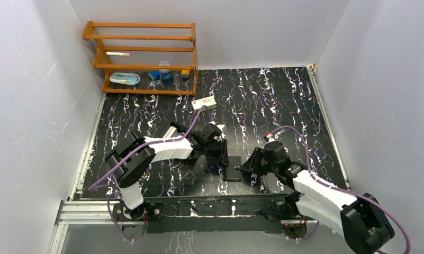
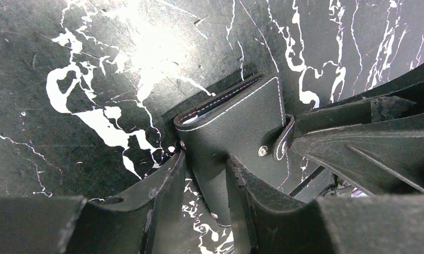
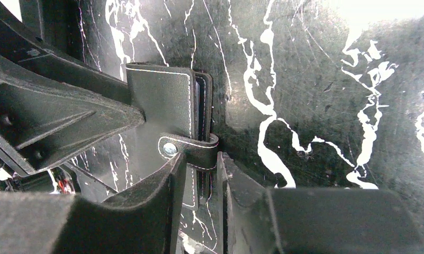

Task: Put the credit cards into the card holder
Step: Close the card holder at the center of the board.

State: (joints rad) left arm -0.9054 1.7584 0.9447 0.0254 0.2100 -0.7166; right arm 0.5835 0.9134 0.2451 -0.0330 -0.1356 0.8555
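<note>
Left gripper (image 2: 207, 164) and right gripper (image 3: 203, 159) clamp the card holder (image 2: 236, 116) between them.

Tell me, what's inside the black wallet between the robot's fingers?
The card holder is folded shut, so its inside is hidden. Only a thin pale strip shows between the covers at its open edge. It may be card edges, but I cannot tell for sure, or how many.

2 white-black arms (image 1: 170, 148), purple cables (image 1: 293, 129)

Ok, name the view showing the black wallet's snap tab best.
Right wrist: the black leather snap tab shows full length with its stud. Left wrist catches it foreshortened; top view: too small to tell.
</note>
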